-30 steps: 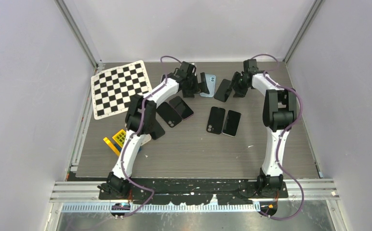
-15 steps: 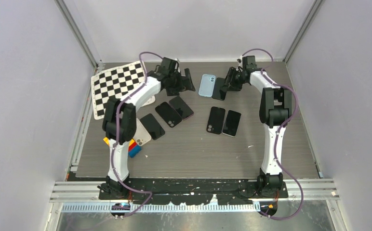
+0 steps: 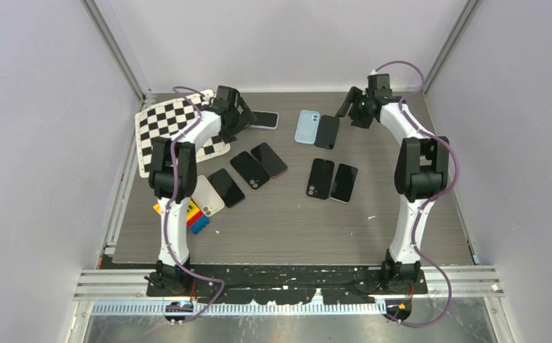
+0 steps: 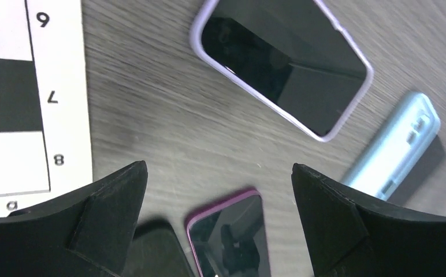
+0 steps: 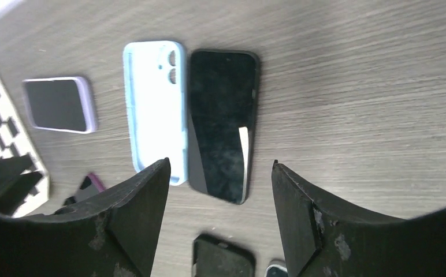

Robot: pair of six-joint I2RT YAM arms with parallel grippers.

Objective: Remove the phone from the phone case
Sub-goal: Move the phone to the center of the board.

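An empty light blue case lies flat at the back of the table, with a bare black phone flat and touching its right side. Both show in the right wrist view, the case left of the phone. My right gripper is open and empty, just right of the black phone; in its own view it hovers above the table. My left gripper is open and empty beside a lavender-cased phone, which lies screen up ahead of the fingers.
A checkerboard sheet lies at the back left. Several other phones lie mid-table, among them a magenta-cased one and two dark ones. Coloured blocks sit near the left edge. Walls enclose the table.
My right gripper has let go of the black phone, which now lies flat by the blue case, and moved up. My left arm has swung left from the case toward the checkerboard.
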